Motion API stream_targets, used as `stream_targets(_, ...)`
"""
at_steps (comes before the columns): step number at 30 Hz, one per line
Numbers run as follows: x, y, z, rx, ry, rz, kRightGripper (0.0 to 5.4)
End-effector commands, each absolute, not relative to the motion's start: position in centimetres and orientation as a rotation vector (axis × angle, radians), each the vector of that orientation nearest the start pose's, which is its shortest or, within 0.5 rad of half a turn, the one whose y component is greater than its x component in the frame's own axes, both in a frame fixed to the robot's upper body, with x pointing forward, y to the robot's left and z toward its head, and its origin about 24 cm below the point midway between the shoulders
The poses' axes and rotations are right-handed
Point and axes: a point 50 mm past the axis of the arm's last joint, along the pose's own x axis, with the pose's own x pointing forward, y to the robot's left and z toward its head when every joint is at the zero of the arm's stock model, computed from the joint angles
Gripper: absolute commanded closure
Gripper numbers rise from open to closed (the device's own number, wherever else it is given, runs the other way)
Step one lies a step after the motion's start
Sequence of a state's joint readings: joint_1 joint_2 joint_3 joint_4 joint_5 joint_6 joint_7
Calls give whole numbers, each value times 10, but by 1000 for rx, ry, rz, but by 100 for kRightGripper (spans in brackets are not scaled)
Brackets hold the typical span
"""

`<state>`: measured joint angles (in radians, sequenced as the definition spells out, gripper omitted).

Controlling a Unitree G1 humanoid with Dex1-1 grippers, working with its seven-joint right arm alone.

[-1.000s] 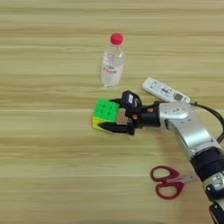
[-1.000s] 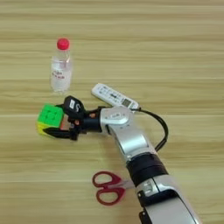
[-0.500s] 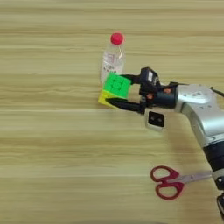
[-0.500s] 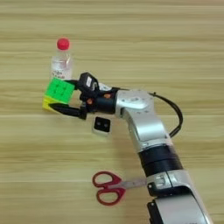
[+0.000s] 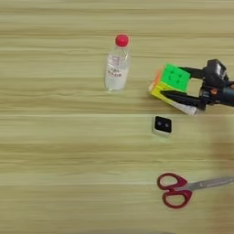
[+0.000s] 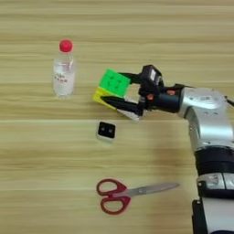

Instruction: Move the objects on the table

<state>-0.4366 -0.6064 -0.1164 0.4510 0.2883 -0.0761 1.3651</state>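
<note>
Right gripper [image 6: 119, 90] was clamped on the puzzle cube [image 6: 109, 85], fingers pointing left, cube tilted, seemingly above the table [image 6: 36, 151]. Bottle [image 6: 63, 71] stood near, to cube's left; small black-faced cube [image 6: 106, 131] lay just below; scissors [image 6: 125, 195] nearest the robot

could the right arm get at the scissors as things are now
Probably not right away: the gripper is shut on the puzzle cube. The scissors lie apart from everything, near its side.
</note>
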Motion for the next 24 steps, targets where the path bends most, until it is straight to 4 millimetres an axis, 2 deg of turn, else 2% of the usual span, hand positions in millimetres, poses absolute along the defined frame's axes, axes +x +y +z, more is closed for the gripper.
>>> stream_targets(1,303,-269,156,-419,-58,1051,207)
stream_targets(10,302,-309,145,-419,28,919,207)
stream_targets(15,294,-326,144,-426,36,906,207)
stream_targets(24,279,-333,126,-501,75,969,207)
